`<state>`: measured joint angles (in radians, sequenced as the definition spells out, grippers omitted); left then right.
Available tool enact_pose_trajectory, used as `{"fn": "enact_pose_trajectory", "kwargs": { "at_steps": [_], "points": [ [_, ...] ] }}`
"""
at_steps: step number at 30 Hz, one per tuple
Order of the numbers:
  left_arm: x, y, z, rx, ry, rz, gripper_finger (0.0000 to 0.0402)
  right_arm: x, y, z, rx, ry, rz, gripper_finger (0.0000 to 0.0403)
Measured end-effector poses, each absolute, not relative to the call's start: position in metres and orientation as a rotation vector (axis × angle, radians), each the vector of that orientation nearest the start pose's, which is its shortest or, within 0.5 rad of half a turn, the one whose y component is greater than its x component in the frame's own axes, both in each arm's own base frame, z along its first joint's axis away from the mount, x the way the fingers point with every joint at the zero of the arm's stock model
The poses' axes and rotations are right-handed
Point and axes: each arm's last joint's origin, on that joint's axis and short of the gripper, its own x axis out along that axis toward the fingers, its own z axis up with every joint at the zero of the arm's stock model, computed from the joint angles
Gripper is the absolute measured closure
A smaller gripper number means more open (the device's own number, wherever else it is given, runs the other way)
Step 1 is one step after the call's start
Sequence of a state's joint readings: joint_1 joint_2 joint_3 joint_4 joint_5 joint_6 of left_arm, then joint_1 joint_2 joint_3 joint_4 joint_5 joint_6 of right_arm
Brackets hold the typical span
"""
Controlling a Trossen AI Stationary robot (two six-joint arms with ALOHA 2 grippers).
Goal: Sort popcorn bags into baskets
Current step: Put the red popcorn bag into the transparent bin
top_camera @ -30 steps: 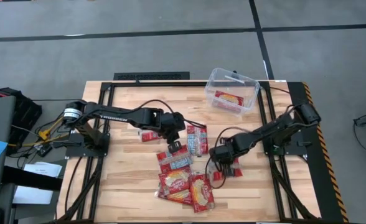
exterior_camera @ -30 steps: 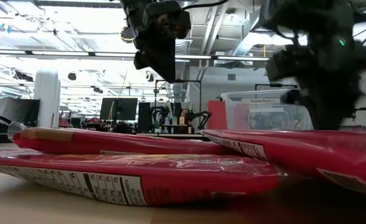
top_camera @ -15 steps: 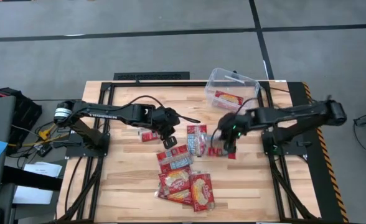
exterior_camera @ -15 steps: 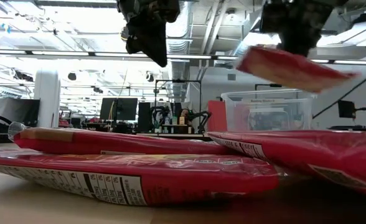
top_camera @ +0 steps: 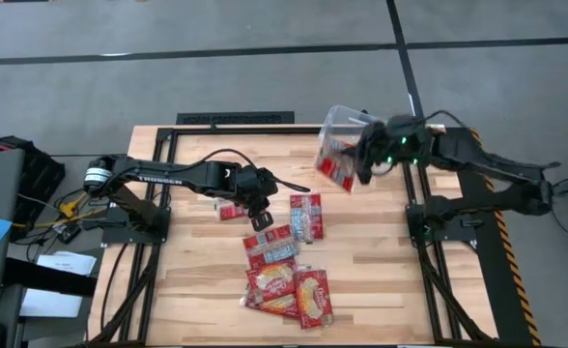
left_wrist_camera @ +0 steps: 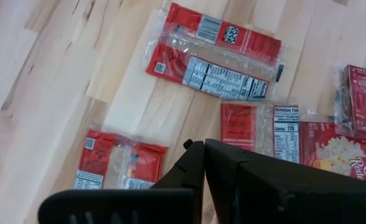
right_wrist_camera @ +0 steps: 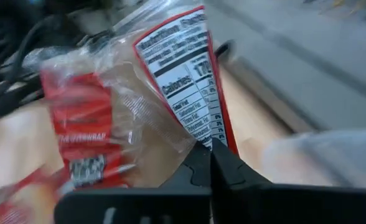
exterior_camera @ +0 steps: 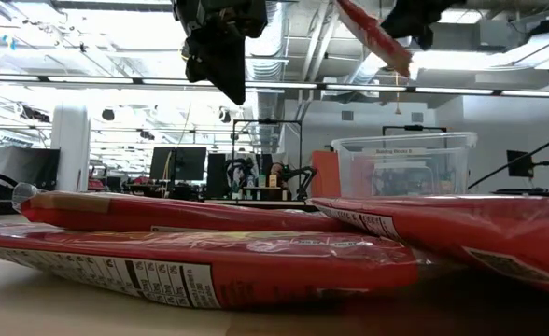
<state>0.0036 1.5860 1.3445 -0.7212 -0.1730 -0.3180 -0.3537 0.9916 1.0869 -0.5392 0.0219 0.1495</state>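
My right gripper (top_camera: pixel 366 159) is shut on a red popcorn bag (top_camera: pixel 339 166), high over the near left corner of the clear tub (top_camera: pixel 346 117). The low view shows this bag (exterior_camera: pixel 377 35) well above the tub (exterior_camera: pixel 403 161). My left gripper (top_camera: pixel 261 218) is shut and empty, and hovers above the table's middle. Its wrist view shows the shut fingers (left_wrist_camera: pixel 205 147) over loose packets. Several red bags lie flat on the wood: one beside the left gripper (top_camera: pixel 305 215), one under its arm (top_camera: pixel 231 211), and a heap nearer the near edge (top_camera: pixel 282 280). My right gripper pinches the bag between its two fingers at the edge by the nutrition label (right_wrist_camera: pixel 201 132). The bag is lifted clear. It slants down from the fingers in the low view, and its clear wrapping (right_wrist_camera: pixel 117 109) spreads out ahead of them.
The tub stands near the table's far right corner, and the held bag hides its inside in the high view. Bare wood lies along the near edge and on the right side (top_camera: pixel 381 261). Black frame rails (top_camera: pixel 429 280) run along both sides of the table.
My right gripper has lifted a bag off the table's middle and carried it up and toward the far edge, to the tub. The bag now hangs clear in the air. My left gripper has risen a little and shifted slightly left, then held still.
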Motion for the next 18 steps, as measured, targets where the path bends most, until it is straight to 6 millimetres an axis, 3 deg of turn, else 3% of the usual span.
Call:
{"fn": "enact_pose_trajectory", "kwargs": {
  "at_steps": [7,12,18],
  "points": [
    [0.331,0.007,0.288,-0.210,0.920,0.340,0.0401,0.185,-0.116,0.383,0.106,0.423,-0.580,0.0399],
    [0.331,0.007,0.287,-0.228,0.924,0.351,0.0401,0.177,-0.145,0.370,0.090,0.540,-0.692,0.0391],
    [0.331,0.007,0.287,-0.228,0.924,0.352,0.0401,0.165,-0.165,0.350,0.086,0.746,-0.728,0.0398]
  ]
}}
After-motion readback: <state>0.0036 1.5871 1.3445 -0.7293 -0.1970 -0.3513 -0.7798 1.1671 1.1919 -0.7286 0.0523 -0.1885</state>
